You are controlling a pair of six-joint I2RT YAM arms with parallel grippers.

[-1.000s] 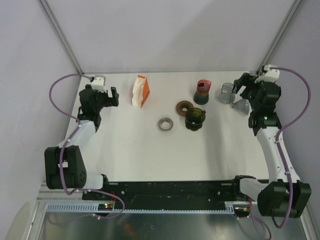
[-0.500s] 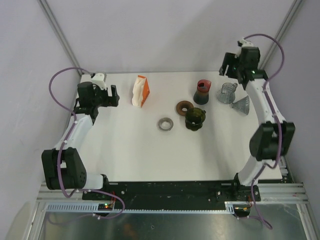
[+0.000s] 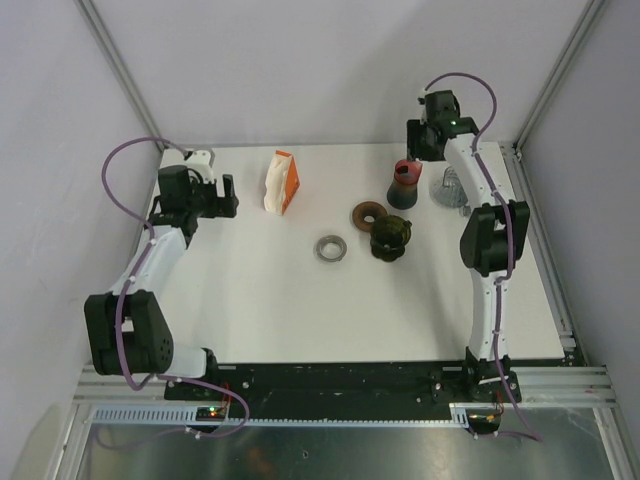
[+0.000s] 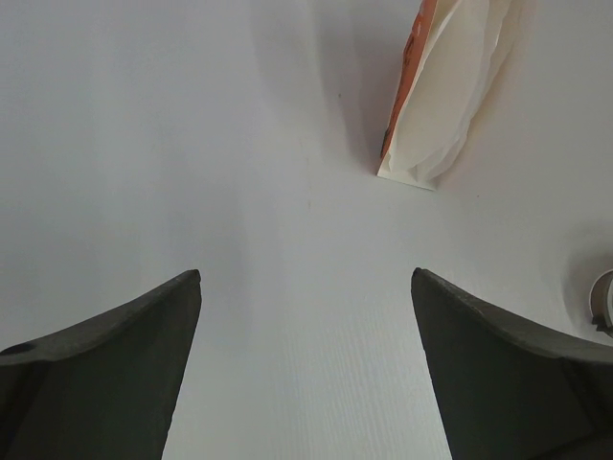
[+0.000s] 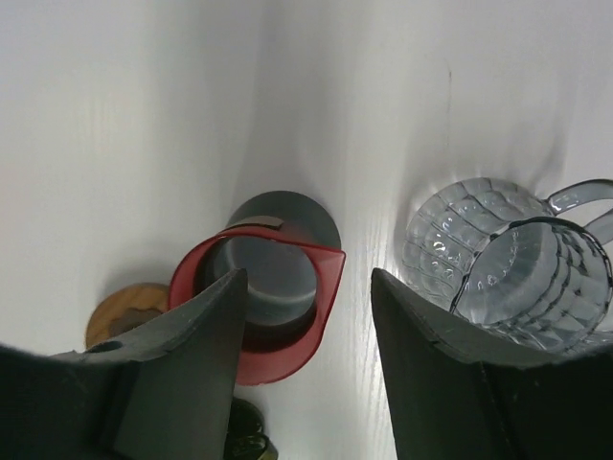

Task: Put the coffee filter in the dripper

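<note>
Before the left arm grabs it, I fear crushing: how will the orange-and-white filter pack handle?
The filter pack looks like thin paper: probably light, floppy, easily crumpled. It seems to stand on a narrow edge, so a push may tip it.

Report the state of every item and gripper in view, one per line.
Filter pack: on the table, not held.
Red-rimmed cup: upright, no filter inside.
Glass dripper: no filter inside, not held.
Dark green dripper: no filter inside.
Wooden ring: lying flat.
Gray ring: lying flat.
Left gripper: open, empty.
Right gripper: open, empty, above the red-rimmed cup.
</note>
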